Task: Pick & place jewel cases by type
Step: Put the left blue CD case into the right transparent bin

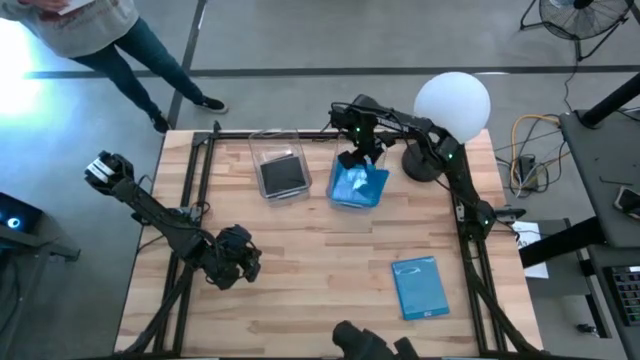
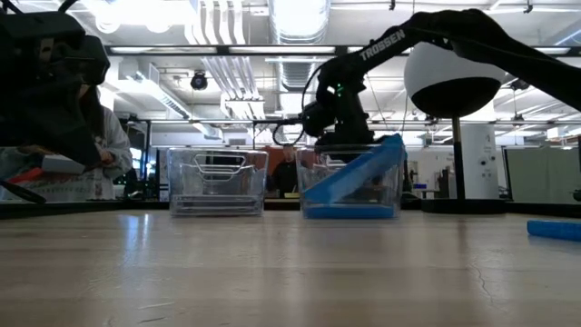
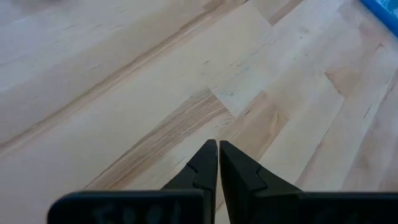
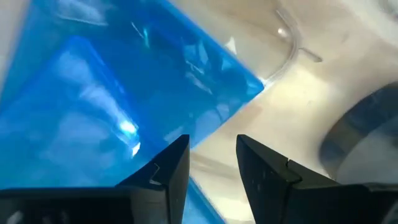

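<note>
Right gripper, jaws parted and empty, hovers over the right clear bin, where a blue jewel case leans tilted. Left gripper, closed, waits well apart.

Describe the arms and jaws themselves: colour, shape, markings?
Both arms are dark, jointed links. The right arm carries white "TROSSEN" lettering and small green lights near its wrist. The left gripper and right gripper each have two black, angular, wedge-tipped jaws.
</note>
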